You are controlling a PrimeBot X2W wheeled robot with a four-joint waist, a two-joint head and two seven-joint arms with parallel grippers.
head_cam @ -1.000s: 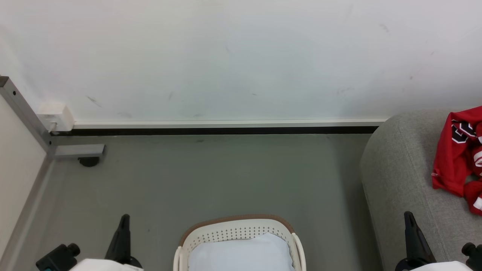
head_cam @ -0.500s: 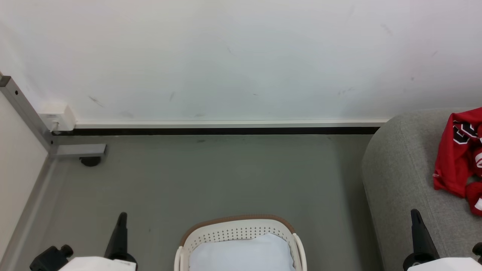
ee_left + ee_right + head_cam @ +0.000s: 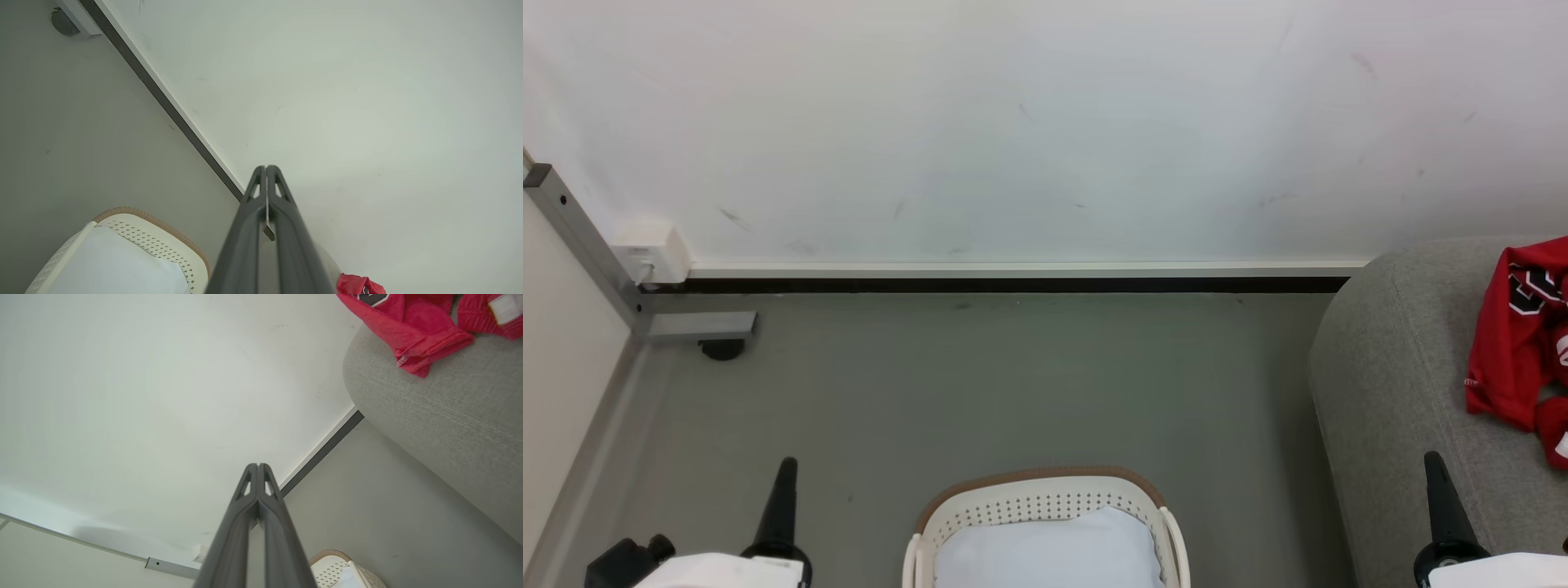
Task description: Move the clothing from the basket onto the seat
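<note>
A: Where is the clothing (image 3: 1515, 343) found?
B: Crumpled on the seat (image 3: 1388, 367), well apart from the basket (image 3: 1029, 502), in which a pale cloth (image 3: 1045, 551) is seen.
A: And the claws?
B: The left claw (image 3: 266, 168) and right claw (image 3: 258, 465) are each pressed together; nothing is pinched.

Matt perforated plastic basket (image 3: 1029, 508) with a textured brown rim, smooth pale cloth (image 3: 1045, 547) inside it; right of the basket, coarse matt woven-fabric seat (image 3: 1388, 367) carrying soft red clothing (image 3: 1503, 351).
</note>
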